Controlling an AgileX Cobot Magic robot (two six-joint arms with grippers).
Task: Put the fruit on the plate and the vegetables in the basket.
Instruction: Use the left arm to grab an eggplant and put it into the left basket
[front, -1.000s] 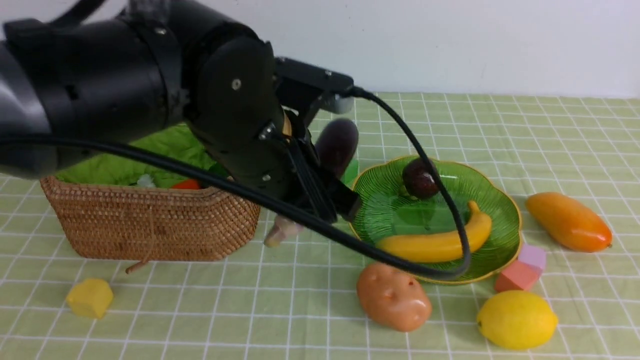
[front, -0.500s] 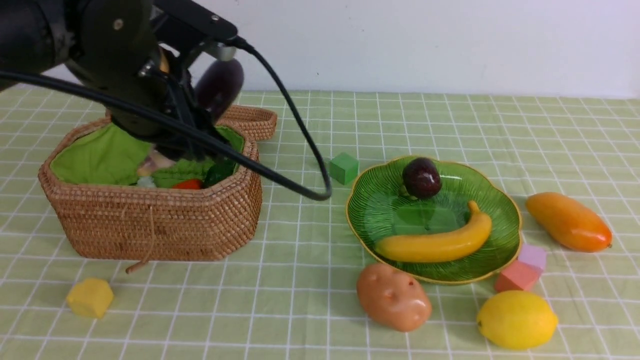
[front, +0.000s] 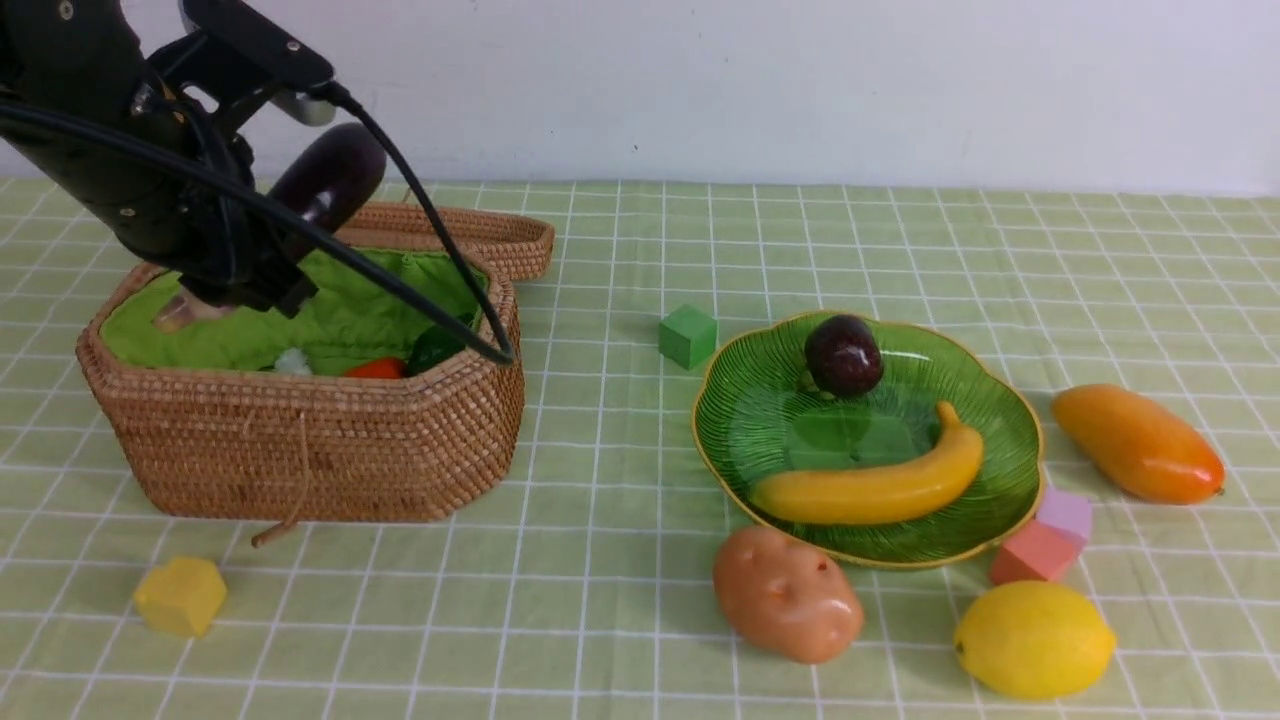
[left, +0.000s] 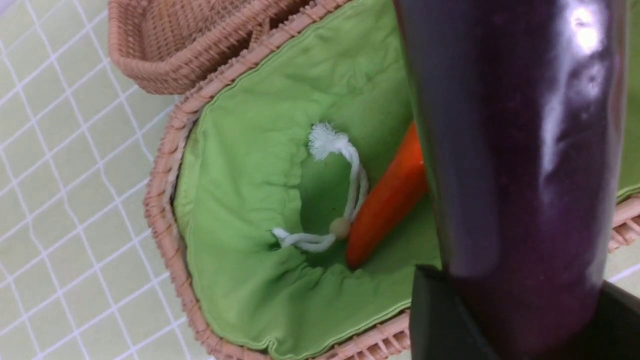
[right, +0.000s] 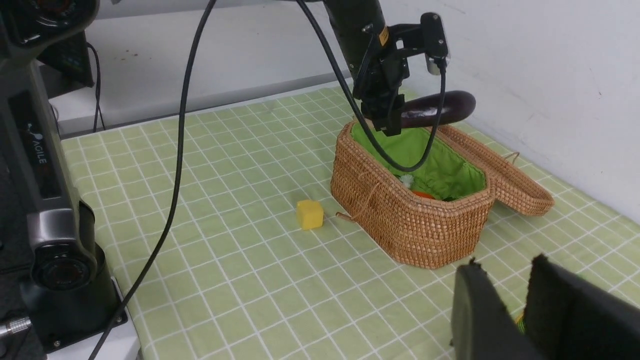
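The left gripper (front: 252, 272) is clamped on the eggplant (front: 330, 178), which hangs tilted above the open basket (front: 300, 450). The red-orange carrot (left: 387, 200) lies on the green lining (left: 240, 165) inside. The right gripper (right: 505, 272) has its jaws a narrow gap apart, with nothing between them. The mangosteen (front: 843, 355) and banana (front: 870, 485) lie on the plate (front: 750, 430). The potato (front: 787, 593), lemon (front: 1033, 638) and mango (front: 1137, 443) rest on the tablecloth (front: 600, 600) near the plate.

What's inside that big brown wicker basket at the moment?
On its green cloth lining lie a long red-orange toy vegetable and a white tasselled cord. The dark-purple eggplant, held above, hides part of the floor.
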